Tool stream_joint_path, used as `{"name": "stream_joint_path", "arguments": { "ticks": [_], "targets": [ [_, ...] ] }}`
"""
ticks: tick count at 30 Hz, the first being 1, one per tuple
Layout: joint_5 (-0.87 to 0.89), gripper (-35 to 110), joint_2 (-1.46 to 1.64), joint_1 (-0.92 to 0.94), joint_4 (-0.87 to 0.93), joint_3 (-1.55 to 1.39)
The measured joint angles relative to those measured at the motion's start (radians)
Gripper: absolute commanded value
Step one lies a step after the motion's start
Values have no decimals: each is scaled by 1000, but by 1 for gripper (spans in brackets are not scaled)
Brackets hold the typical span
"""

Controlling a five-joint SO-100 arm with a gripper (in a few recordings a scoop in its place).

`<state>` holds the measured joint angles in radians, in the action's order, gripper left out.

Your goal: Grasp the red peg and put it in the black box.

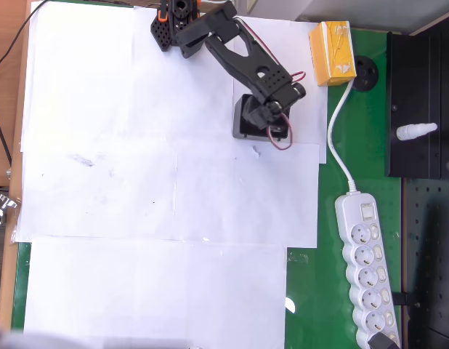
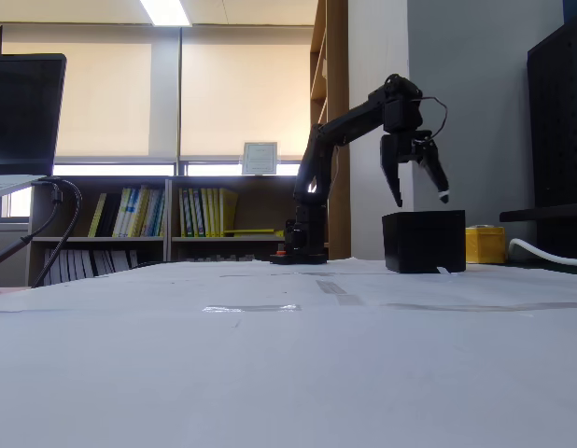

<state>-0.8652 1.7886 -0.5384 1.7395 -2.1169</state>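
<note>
The black box [image 1: 243,121] [image 2: 424,241] stands on the white paper at the back right of the table. My gripper [image 1: 277,128] [image 2: 421,198] hangs straight above the box, fingers pointing down and a short gap over its rim. In the fixed view its two fingers are spread apart with nothing between them, so it is open. The red peg is hidden; the arm covers most of the box's inside in the overhead view.
A yellow carton [image 1: 332,52] [image 2: 483,245] lies to the right of the box. A white power strip [image 1: 366,269] and its cable run along the green mat at the right. A black pegboard panel [image 1: 421,109] with a white peg [image 1: 415,131] fills the right edge.
</note>
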Motion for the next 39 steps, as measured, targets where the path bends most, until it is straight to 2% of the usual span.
{"name": "stream_joint_path", "arguments": {
  "ticks": [4,9,11,16,20,27,34,39],
  "targets": [
    [-250,0,-262,123,-23,210],
    [-529,0,-598,377,-155,660],
    [-612,0,-707,477,-270,897],
    [-699,0,-904,612,-581,1394],
    [-703,0,-1117,612,-696,1709],
    [-732,0,-1620,586,-657,2049],
    [-818,0,-1858,632,-476,2097],
    [-749,0,-1908,607,-403,2097]
  ]
}}
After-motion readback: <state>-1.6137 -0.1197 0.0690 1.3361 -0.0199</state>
